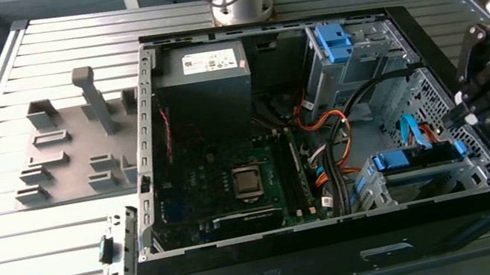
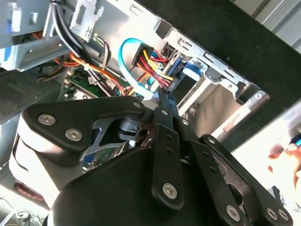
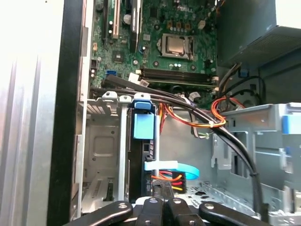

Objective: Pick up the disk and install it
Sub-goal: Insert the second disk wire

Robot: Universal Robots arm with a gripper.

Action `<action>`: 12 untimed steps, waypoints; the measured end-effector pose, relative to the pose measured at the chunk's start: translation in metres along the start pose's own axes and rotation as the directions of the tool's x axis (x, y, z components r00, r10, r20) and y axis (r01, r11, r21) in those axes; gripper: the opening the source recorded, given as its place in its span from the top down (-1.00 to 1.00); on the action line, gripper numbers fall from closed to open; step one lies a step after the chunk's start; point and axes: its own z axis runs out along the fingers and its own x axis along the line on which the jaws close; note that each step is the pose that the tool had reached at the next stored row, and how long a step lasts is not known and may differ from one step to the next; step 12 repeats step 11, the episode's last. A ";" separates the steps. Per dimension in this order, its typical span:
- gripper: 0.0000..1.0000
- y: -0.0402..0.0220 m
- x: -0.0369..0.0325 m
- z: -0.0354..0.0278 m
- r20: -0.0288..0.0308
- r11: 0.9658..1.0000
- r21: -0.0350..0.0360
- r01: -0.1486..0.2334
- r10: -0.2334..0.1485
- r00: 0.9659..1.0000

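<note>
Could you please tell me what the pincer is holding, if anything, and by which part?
Nothing, it seems: the pincer is shut with nothing between its tips, close by the disk.

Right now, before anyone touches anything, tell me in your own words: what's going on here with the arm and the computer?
A robot arm is working inside an open computer case that lies on a metal table. Its gripper is shut and sits low at the drive bay, with its tips close to a plug with coloured wires. The disk, in its blue carrier, sits slotted in that bay, and the gripper is not holding it.
</note>
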 end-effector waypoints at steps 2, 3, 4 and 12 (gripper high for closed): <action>0.79 0.0005 -0.0008 -0.0047 0.000 1.000 0.000 0.000 0.000 1.000; 0.79 0.0005 -0.0008 -0.0046 0.000 1.000 0.000 0.000 0.000 1.000; 0.79 0.0005 -0.0008 -0.0047 0.000 1.000 0.000 0.000 0.000 1.000; 0.79 0.0005 -0.0009 -0.0050 0.000 1.000 0.000 0.000 0.000 1.000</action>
